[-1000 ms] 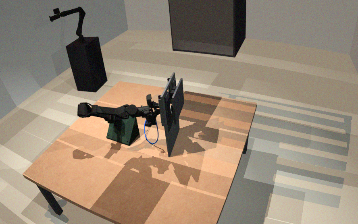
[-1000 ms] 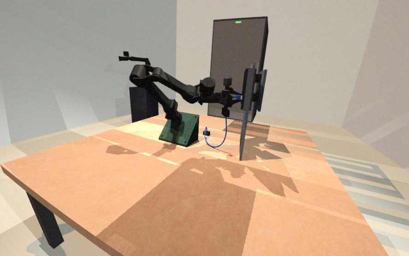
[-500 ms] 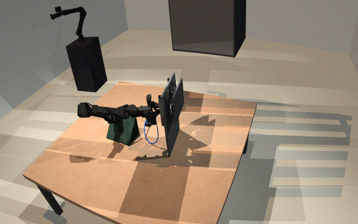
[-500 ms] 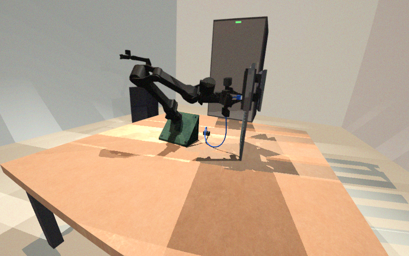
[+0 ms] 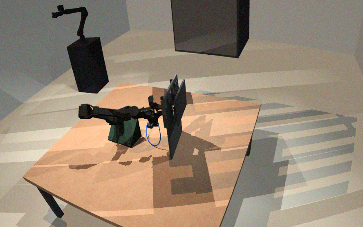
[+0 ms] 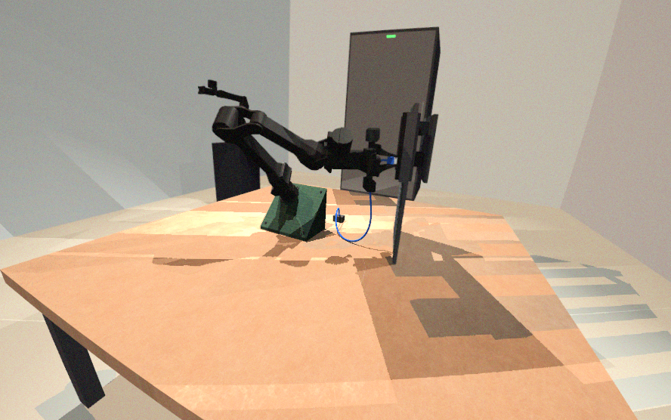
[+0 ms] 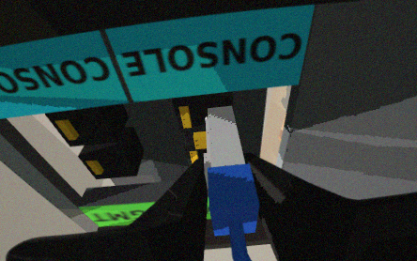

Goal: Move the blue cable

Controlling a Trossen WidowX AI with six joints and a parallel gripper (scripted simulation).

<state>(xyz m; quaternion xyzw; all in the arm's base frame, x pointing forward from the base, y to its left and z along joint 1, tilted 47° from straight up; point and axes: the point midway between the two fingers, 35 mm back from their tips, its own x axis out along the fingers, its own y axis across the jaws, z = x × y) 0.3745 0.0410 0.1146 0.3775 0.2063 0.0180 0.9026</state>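
One gripper [image 5: 160, 114] [image 6: 394, 160] [image 7: 223, 162] grasps the blue cable's plug [image 6: 391, 160] [image 7: 233, 197] at a CONSOLE port [image 7: 190, 110]. Striped light crosses the wooden table [image 5: 120, 187] [image 6: 247, 321]; behind stands a dark cabinet [image 5: 206, 26] [image 6: 391, 88].

The bench [image 5: 120, 171] [image 6: 247, 316] is surfaced in smooth, wood-like tan board, the wedge-shaped mount [image 5: 135, 133] [image 6: 314, 217] is finished in mottled dark green, and the plug [image 7: 232, 194] is seen as smooth blue plastic with a pale grey, plastic-looking nose.
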